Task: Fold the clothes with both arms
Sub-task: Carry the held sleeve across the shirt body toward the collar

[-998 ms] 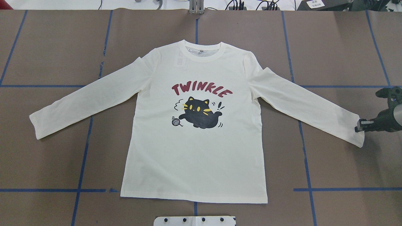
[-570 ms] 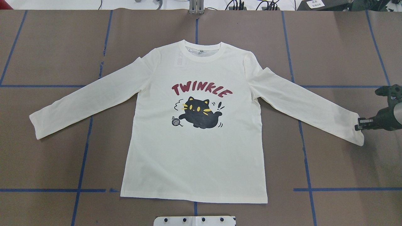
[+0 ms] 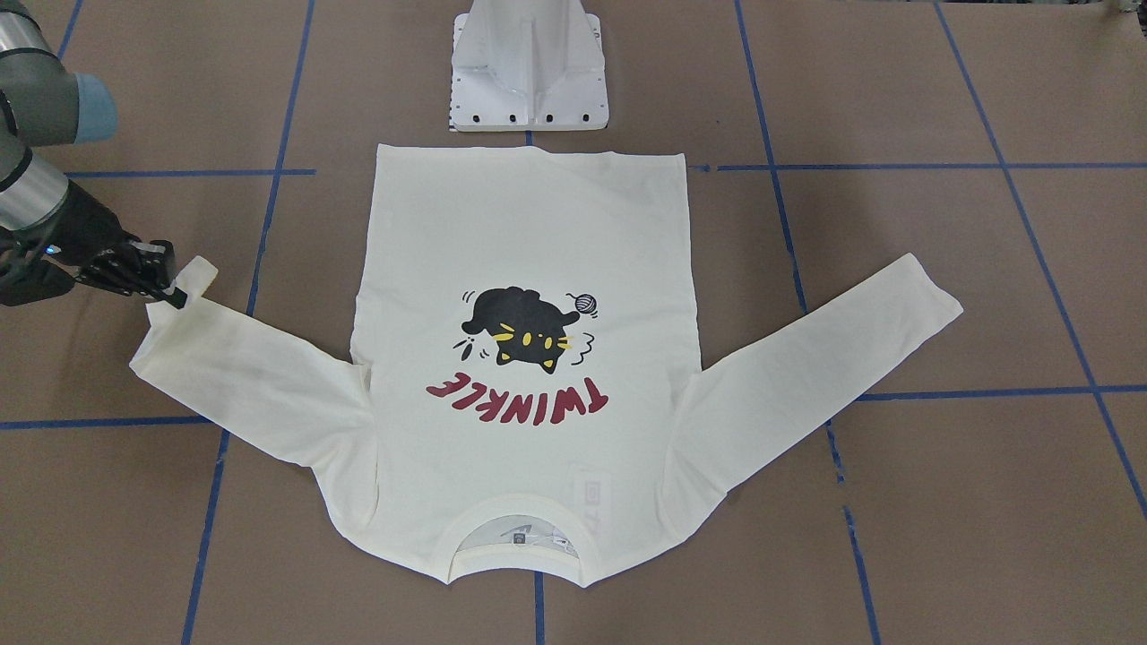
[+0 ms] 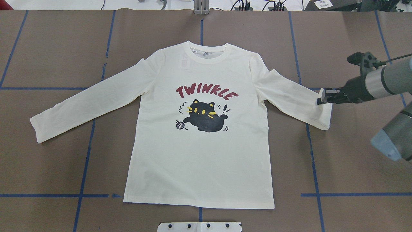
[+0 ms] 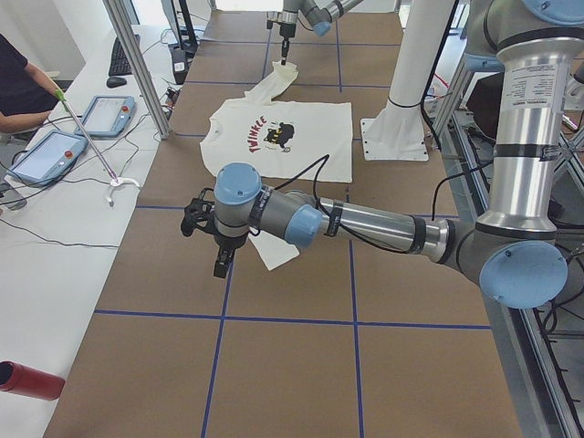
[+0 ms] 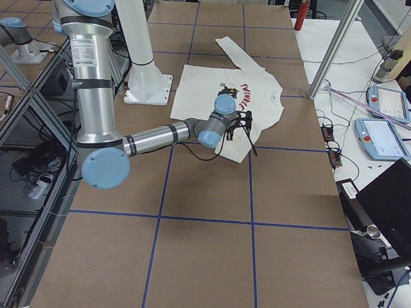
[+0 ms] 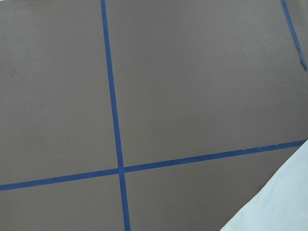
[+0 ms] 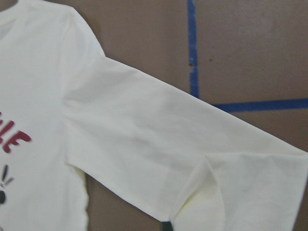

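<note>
Table: brown, matte paper top (image 4: 354, 161), ruled into big rectangles by blue tape lines (image 4: 85, 154). A white pedestal (image 3: 529, 67) stands at 6 o'clock in the overhead view.
Shirt: the cream-white long-sleeved shirt (image 4: 199, 154) lies flat, print up, in the middle of the table. Its collar (image 4: 207, 54) is at 12 o'clock and its straight hem at 6 o'clock.
Print: red block lettering (image 4: 206, 91) arches over a black cat (image 4: 204, 120) with yellow eyes.
Cloth: soft, smooth knit with few creases and a banded round neck.
Left sleeve: the left sleeve (image 4: 90, 103) lies flat, running out toward 8 o'clock.
Right sleeve: the right sleeve (image 4: 289, 96) runs toward 3 o'clock. Its end is doubled back, with a soft fold at the outer edge.
Right arm: the right arm (image 4: 379, 80), a grey and silver tube with light-blue caps, comes in from 3 o'clock. Its forearm is nearly level and its wrist aims toward 9 o'clock.
Right gripper: the black right gripper (image 4: 321, 100) has its fingers pinched narrow on the right cuff, which it holds up off the paper.
Left arm: the left arm (image 5: 365, 224) stretches nearly level across the table, with its wrist bent to point straight down.
Left gripper: the left gripper (image 5: 222, 266) hangs over bare paper just beside the left cuff. I cannot tell how far apart its fingers are.
Left wrist view: bare paper and tape, with a corner of cloth at 5 o'clock.
</note>
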Controlling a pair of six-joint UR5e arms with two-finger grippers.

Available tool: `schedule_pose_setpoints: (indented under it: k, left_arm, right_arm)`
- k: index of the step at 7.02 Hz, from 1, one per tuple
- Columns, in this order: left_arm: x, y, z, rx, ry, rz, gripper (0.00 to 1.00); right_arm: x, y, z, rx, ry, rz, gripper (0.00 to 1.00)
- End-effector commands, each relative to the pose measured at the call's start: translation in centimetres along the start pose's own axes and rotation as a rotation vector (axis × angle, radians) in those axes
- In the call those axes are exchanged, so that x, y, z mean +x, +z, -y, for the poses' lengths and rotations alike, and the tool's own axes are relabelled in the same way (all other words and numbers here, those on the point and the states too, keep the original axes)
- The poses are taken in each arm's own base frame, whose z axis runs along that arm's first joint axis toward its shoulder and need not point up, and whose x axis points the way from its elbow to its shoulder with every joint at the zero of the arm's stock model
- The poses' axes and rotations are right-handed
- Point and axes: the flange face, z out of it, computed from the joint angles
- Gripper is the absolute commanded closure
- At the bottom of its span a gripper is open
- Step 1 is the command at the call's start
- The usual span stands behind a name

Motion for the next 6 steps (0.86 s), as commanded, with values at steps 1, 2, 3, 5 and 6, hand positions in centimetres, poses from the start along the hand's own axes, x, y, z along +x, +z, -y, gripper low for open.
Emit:
schedule_pose_setpoints:
  k: [1, 2, 3, 5, 6]
  left_arm:
    - [0.1, 0.0, 0.3, 0.002, 0.002, 0.001, 0.00]
    - [0.0, 0.1, 0.2, 0.000, 0.000, 0.001, 0.00]
    - [-0.2, 0.3, 0.1, -0.005, -0.003, 0.002, 0.00]
    - [-0.8, 0.8, 0.0, -0.014, -0.011, 0.003, 0.00]
    - [-0.9, 1.0, 0.0, -0.017, -0.015, 0.004, 0.00]
  right_arm:
    - [-15.3, 1.7, 7.7, 0.056, 0.089, 0.139, 1.00]
    - [-22.4, 1.8, 10.9, 0.096, 0.057, 0.188, 1.00]
    - [-29.2, 1.0, 13.0, 0.140, 0.031, 0.234, 1.00]
    - [-39.1, 8.0, 9.5, 0.202, -0.003, 0.233, 1.00]
    - [-41.1, 13.5, 5.4, 0.232, -0.008, 0.192, 1.00]
